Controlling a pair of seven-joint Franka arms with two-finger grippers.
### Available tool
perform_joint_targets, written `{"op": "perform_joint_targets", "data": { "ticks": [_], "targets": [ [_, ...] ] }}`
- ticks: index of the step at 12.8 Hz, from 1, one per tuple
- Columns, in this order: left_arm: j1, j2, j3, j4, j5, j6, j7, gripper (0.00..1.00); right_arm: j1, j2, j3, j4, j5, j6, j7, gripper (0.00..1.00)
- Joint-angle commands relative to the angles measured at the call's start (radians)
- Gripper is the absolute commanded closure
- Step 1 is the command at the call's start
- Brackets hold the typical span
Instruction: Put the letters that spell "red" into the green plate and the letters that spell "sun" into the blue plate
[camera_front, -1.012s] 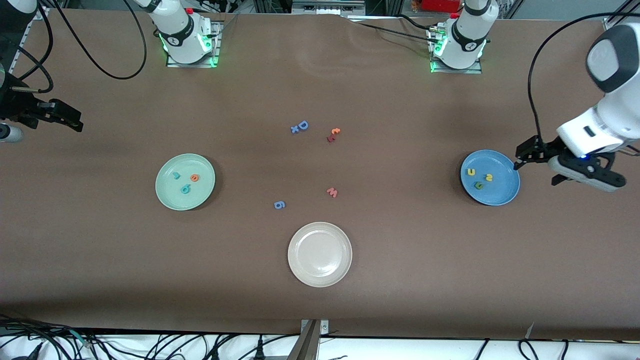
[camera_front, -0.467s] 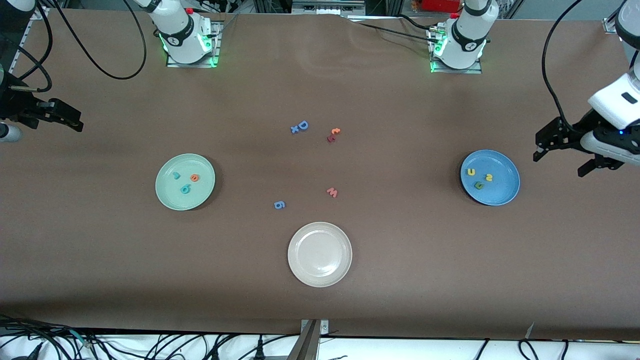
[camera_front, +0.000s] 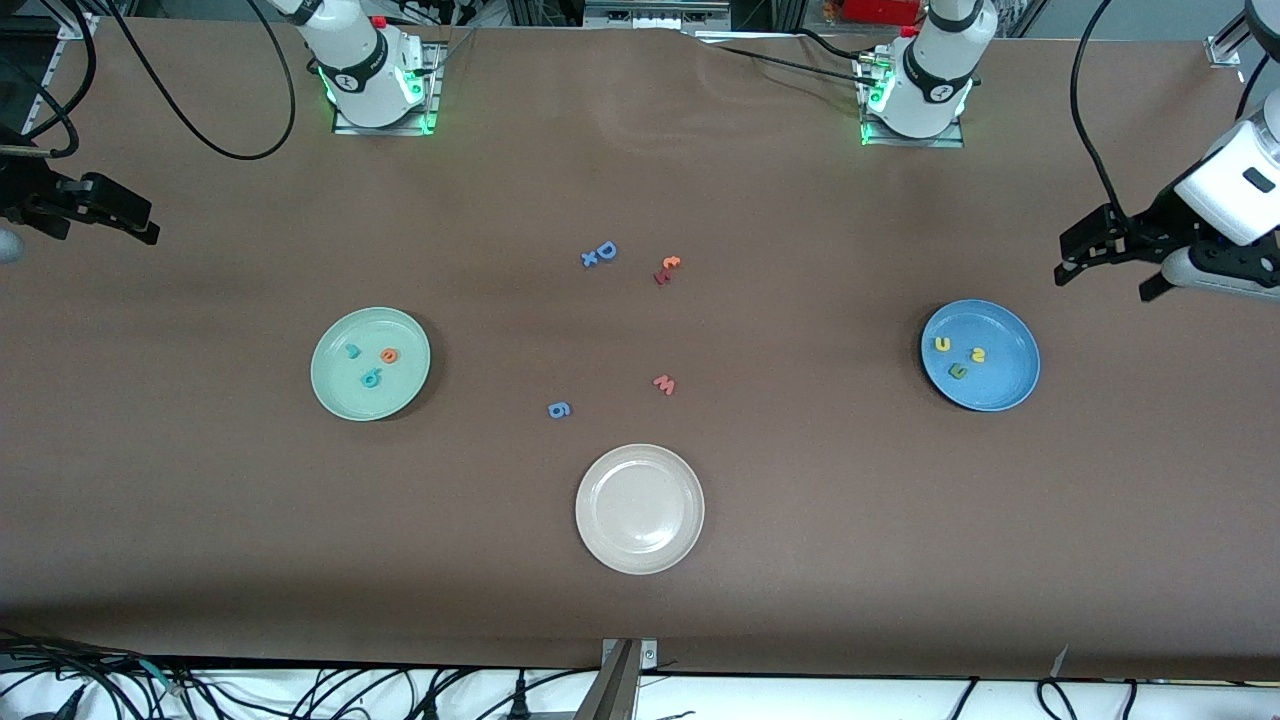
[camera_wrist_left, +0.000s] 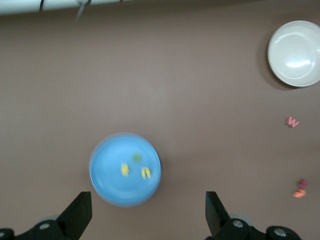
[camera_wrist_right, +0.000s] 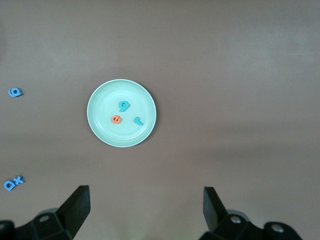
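- Mint green shows first in the front view: the green plate (camera_front: 370, 363) lies toward the right arm's end of the table with the teal "r" (camera_front: 353, 351), the orange "e" (camera_front: 389, 355) and the teal "9" (camera_front: 371, 377) all inside its rim. The blue plate (camera_front: 980, 355) lies toward the left arm's end and holds the yellow "s" (camera_front: 978, 354), the yellow arch (camera_front: 942, 344) and the green arch (camera_front: 957, 371). Both words look sorted, so the step in hand is, I judge, simply clearing the arms away.
- Same view: the left gripper (camera_front: 1108, 268) hangs above the table's edge near the blue plate, fingers spread and empty; the right gripper (camera_front: 95, 210) waits at the other end, also spread and empty. The beige plate (camera_front: 640, 508), the pink "w" (camera_front: 665, 384) and the blue "9" (camera_front: 559, 409) should stay untouched.
- Left wrist view: the blue plate (camera_wrist_left: 125, 169) lies between the wide-apart fingertips (camera_wrist_left: 80, 210), all three letters well inside it. A good retreat goes up and away, never low across that rim.
- Right wrist view: the green plate (camera_wrist_right: 121, 113) sits centred and well off the fingertips (camera_wrist_right: 77, 202); nothing needs correcting there.
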Motion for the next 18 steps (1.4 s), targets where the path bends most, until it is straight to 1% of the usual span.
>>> {"op": "perform_joint_targets", "data": {
  "ticks": [1,4,6,7,8,10,16,18],
  "targets": [
    [0.003,0.014,-0.008,0.052,0.027,-0.141,-0.160,0.00,0.002,0.010,0.000,0.015,0.010,0.022,-0.003,0.00],
    [0.002,0.017,-0.010,0.052,0.021,-0.209,-0.177,0.00,-0.002,0.010,-0.002,0.015,0.007,0.019,-0.005,0.00],
    [0.005,0.030,-0.011,0.052,0.015,-0.232,-0.174,0.00,-0.005,0.010,-0.003,0.011,0.009,0.017,-0.005,0.00],
    [0.019,0.049,-0.014,0.059,0.015,-0.232,-0.166,0.00,-0.007,0.010,-0.003,0.011,0.009,0.019,-0.005,0.00],
    [0.037,0.057,-0.023,0.087,0.015,-0.232,-0.163,0.00,-0.007,0.010,-0.003,0.011,0.009,0.014,-0.005,0.00],
    [0.069,0.057,-0.045,0.103,0.009,-0.226,-0.160,0.00,-0.007,0.008,-0.003,0.011,0.007,0.007,-0.005,0.00],
    [0.065,0.064,-0.045,0.100,0.008,-0.220,-0.160,0.00,-0.006,0.002,-0.005,0.012,0.006,0.001,-0.011,0.00],
    [0.056,0.063,-0.048,0.103,0.010,-0.220,-0.171,0.00,-0.007,0.004,-0.020,0.012,-0.005,-0.007,-0.010,0.00]
  ]
}}
